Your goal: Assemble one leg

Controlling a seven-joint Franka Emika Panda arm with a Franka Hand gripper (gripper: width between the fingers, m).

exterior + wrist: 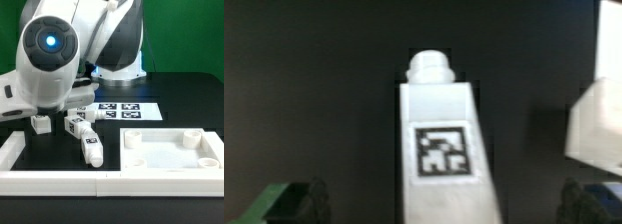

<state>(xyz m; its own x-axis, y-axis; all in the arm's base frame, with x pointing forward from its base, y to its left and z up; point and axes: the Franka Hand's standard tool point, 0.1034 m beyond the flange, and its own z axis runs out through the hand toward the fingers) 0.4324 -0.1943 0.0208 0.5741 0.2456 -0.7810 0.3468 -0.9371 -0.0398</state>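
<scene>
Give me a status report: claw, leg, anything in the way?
Claw open, fingers either side of leg. Leg flat on table, not gripped. Another white part close beside it.

Both views soft, evenly bright; wrist view perhaps blurrier.

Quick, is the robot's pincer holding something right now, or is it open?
The pincer is open, holding nothing; its fingers stand apart on either side of a leg.
</scene>
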